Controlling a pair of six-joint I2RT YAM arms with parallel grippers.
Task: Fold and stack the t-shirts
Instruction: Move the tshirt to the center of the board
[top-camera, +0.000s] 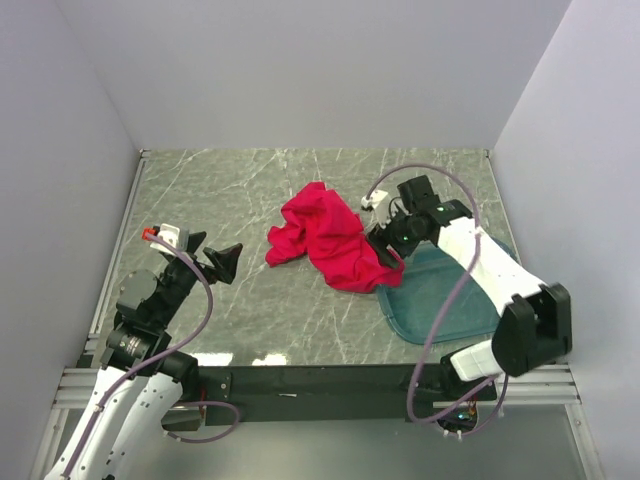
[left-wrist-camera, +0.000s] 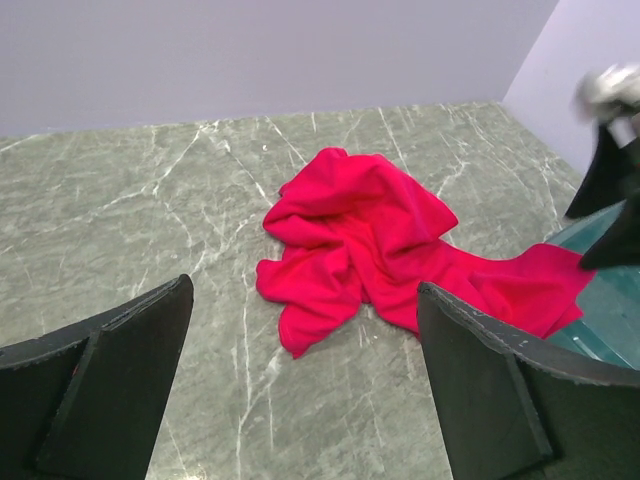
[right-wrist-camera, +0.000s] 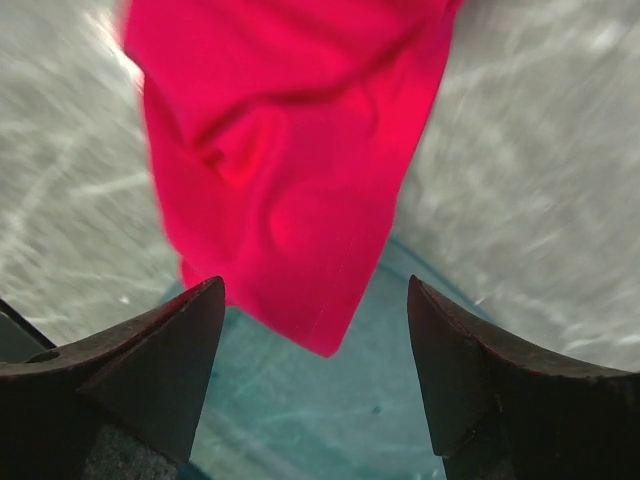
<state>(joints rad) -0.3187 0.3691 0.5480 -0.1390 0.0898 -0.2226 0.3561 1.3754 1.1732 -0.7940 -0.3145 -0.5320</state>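
Note:
The red t-shirt (top-camera: 325, 240) lies crumpled in a heap on the marble table, its near right corner draped over the edge of a teal tray (top-camera: 450, 300). It shows in the left wrist view (left-wrist-camera: 380, 240) and in the right wrist view (right-wrist-camera: 290, 150). My right gripper (top-camera: 390, 240) is open and hovers over the shirt's corner and the tray rim; nothing is between its fingertips (right-wrist-camera: 180, 340). My left gripper (top-camera: 215, 262) is open and empty, well left of the shirt, above bare table. No neck label shows.
The teal tray (right-wrist-camera: 330, 420) sits at the right near side of the table. Grey walls close the table on three sides. A metal rail runs along the near edge (top-camera: 320, 380).

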